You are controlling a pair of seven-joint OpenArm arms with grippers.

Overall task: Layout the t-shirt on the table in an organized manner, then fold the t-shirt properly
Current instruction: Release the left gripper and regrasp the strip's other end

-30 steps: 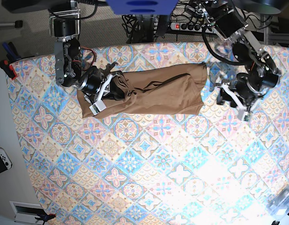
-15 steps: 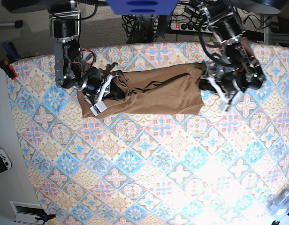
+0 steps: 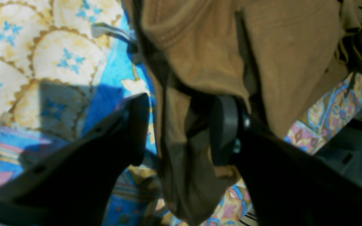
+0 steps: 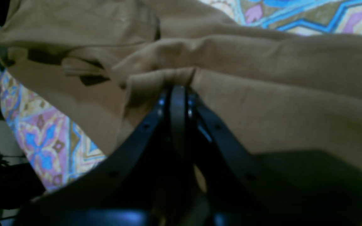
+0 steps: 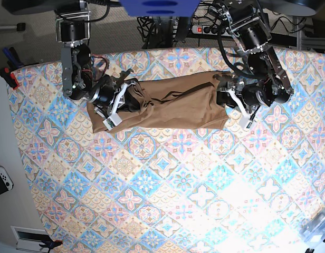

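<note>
The tan-brown t-shirt [image 5: 178,103] lies bunched lengthwise near the far edge of the patterned table [image 5: 178,184]. My right gripper [image 5: 130,97] is at the shirt's left end in the base view. In the right wrist view it [image 4: 178,91] is shut on a raised fold of the shirt [image 4: 262,103]. My left gripper [image 5: 224,100] is at the shirt's right edge. In the left wrist view it [image 3: 178,131] is open, its fingers [image 3: 130,125] standing either side of a hanging edge of the shirt [image 3: 200,62]. The white label is not visible.
A power strip [image 5: 215,29] and cables lie beyond the table's far edge. A white game controller [image 5: 1,179] and red-handled tools [image 5: 9,76] sit off the left side. A clear plastic item [image 5: 318,226] is at the bottom right corner.
My left arm has swung from the bare table on the right over to the shirt's right edge, and its open jaws now straddle the cloth. The right gripper has stayed shut on the shirt.
</note>
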